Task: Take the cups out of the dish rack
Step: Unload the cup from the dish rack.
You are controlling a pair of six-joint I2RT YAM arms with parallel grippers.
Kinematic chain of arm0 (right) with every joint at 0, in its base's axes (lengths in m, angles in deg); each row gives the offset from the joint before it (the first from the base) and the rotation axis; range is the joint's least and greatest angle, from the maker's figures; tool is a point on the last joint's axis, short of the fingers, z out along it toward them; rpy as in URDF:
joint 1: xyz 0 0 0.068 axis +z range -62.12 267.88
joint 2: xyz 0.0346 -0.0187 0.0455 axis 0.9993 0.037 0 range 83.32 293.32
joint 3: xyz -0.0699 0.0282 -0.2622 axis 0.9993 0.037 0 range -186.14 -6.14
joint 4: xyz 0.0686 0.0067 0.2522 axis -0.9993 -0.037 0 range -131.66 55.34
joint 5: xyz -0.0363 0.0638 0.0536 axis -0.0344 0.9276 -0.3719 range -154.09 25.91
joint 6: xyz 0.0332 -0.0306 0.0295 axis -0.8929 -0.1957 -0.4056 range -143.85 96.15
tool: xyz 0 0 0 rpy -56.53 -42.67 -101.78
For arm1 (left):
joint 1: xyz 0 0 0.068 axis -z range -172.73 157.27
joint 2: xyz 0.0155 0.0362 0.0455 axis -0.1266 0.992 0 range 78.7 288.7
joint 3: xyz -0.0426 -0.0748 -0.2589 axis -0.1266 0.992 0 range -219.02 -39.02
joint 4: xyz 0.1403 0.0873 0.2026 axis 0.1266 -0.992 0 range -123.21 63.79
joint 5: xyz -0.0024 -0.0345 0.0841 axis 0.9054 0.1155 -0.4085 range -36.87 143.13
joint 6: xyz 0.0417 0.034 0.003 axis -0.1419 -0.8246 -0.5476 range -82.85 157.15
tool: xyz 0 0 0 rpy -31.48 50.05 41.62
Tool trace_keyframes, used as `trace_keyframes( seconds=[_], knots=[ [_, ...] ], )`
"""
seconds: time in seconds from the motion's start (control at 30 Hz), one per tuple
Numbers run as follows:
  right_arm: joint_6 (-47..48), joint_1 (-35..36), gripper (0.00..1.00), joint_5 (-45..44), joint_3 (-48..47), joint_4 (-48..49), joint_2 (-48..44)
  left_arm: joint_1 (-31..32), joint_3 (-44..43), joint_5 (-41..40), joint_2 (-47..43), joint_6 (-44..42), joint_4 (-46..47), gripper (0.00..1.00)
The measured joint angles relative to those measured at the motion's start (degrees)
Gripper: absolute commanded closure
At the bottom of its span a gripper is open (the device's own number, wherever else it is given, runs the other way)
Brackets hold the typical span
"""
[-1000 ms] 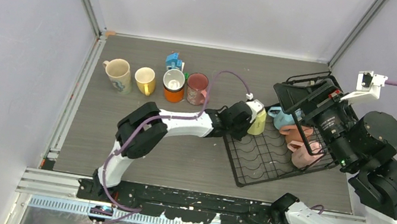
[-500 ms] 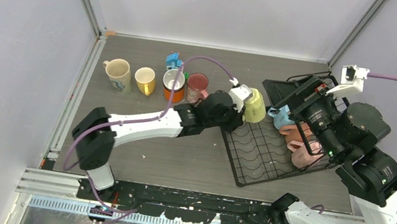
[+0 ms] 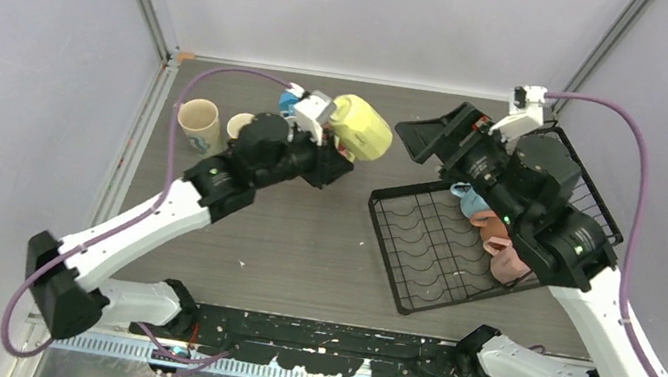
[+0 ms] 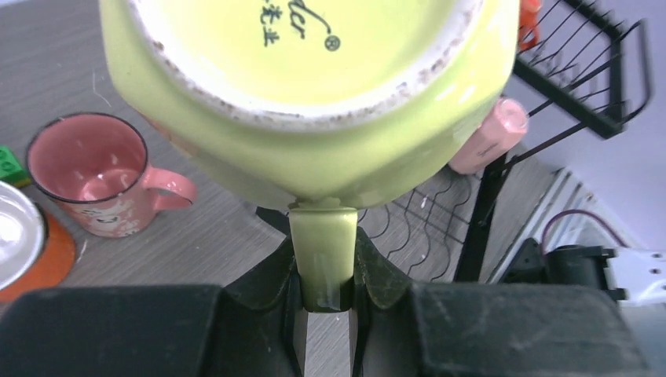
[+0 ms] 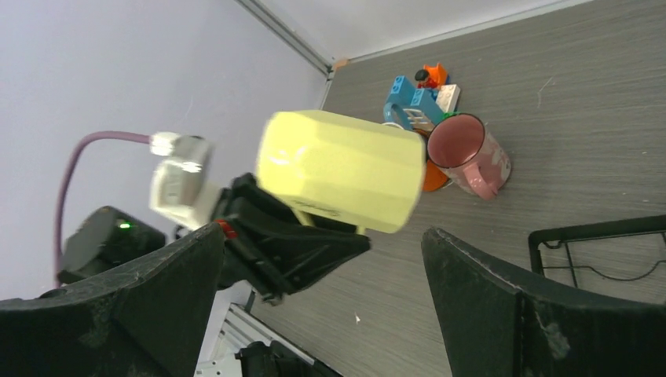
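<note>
My left gripper (image 3: pixel 333 156) is shut on the handle of a lime cup (image 3: pixel 361 127) and holds it in the air, tipped on its side, above the row of cups at the back. In the left wrist view the jaws (image 4: pixel 323 271) pinch the handle below the lime cup's base (image 4: pixel 306 94). The black dish rack (image 3: pixel 432 245) stands at the right and holds a blue cup (image 3: pixel 471 201) and pink cups (image 3: pixel 504 261). My right gripper (image 3: pixel 435 134) is open and empty above the rack's left end; the right wrist view shows it (image 5: pixel 330 306) wide open, facing the lime cup (image 5: pixel 342 169).
A cream cup (image 3: pixel 200 122) and a yellow cup (image 3: pixel 241 123) stand at the back left. A pink cup (image 4: pixel 86 173) and an orange cup (image 4: pixel 31 243) stand under the left arm. A blue toy house (image 5: pixel 416 98) sits behind them.
My left gripper lifted the lime cup out of the rack's left end and carried it left and back, over the row of cups. My right arm swung left over the rack.
</note>
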Motion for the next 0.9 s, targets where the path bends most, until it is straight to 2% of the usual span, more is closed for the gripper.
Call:
trace_keyframes(
  seconds=[0.3,0.77,0.9],
  knots=[
    [-2.8,0.0,0.00,7.1,5.1,8.4,3.4,-7.0,0.1,12.3,-10.6,4.8,-2.1,1.00],
    [-8.2,0.0,0.00,17.4,13.9,28.3,4.5,-11.0,1.2,24.8,-11.6,16.6,2.9,1.00],
    [-10.2,0.0,0.06,19.5,15.7,34.9,6.0,-11.8,2.4,27.2,-11.6,20.2,6.9,1.00]
  ],
)
